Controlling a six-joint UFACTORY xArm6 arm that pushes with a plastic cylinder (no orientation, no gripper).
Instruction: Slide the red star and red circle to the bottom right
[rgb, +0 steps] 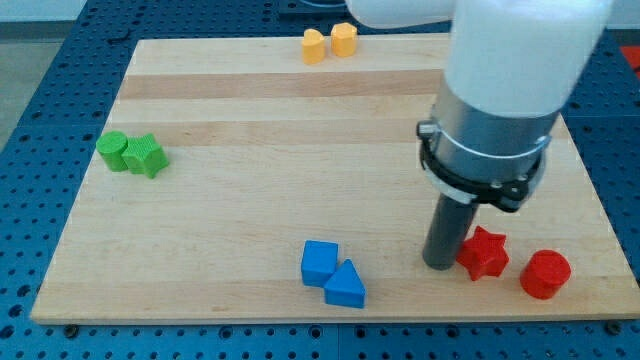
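Two red blocks at the board's bottom-right; my tip (439, 266) touching the red star (484, 252).

I carry no claw, only a bare rod holding nothing. Tip sits on the star's left side; the red circle (545, 274) lies just right of the star, apart from it. Risk: an off-centre push may spin the star past the circle or drive the circle off the wooden board (250, 190) edge. Both look matte, chunky, bright red.

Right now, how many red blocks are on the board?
2: the red star sits just right of my tip, and the red circle is further right, near the board's bottom-right corner.
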